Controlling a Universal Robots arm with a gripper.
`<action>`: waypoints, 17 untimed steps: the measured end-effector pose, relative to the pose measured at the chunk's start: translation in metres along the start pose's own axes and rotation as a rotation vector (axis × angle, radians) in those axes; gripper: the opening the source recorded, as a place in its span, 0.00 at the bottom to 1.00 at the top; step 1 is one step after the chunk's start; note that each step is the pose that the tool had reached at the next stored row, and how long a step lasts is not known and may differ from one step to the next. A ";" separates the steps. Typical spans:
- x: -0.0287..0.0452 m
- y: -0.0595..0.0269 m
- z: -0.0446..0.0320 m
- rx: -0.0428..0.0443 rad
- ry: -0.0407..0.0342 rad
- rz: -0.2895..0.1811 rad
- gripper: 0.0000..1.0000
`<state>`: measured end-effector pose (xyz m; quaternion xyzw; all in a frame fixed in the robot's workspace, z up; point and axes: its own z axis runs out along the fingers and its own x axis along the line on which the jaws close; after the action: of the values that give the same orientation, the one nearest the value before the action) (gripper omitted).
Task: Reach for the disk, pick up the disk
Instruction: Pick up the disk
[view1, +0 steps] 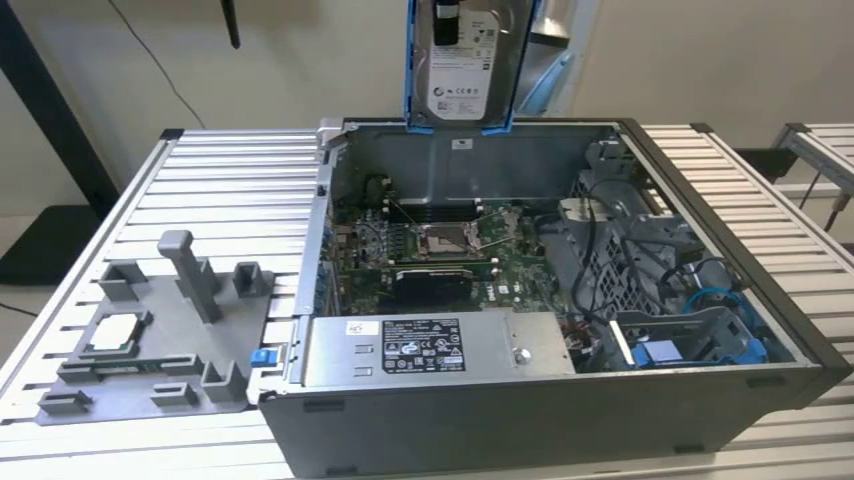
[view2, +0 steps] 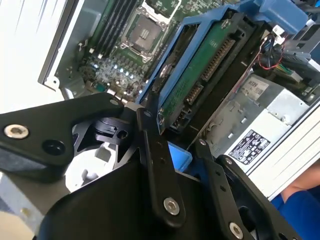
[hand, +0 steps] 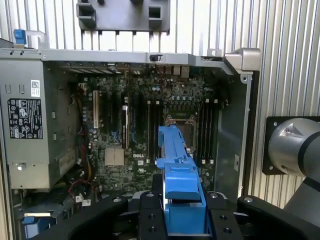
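Both steps look done | disk hangs upright, clear above the open computer case | gripper pinches its blue bracket on both sides | nothing appears left

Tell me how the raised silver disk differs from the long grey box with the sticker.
The silver-grey metal disk stands upright above the grey computer case, blue-framed, gripped by black fingers; the long grey metal box lies flat inside it, unframed. Both carry printed labels.
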<state>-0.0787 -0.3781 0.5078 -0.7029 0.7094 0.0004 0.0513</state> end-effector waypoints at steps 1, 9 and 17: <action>0.0000 -0.0001 0.0000 0.0000 0.0000 0.000 0.00; 0.0022 -0.0004 -0.0001 0.0000 0.0002 0.000 0.00; 0.0123 -0.0004 0.0002 0.0000 0.0015 0.000 0.00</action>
<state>-0.0784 -0.3904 0.5067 -0.7030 0.7094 -0.0001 0.0508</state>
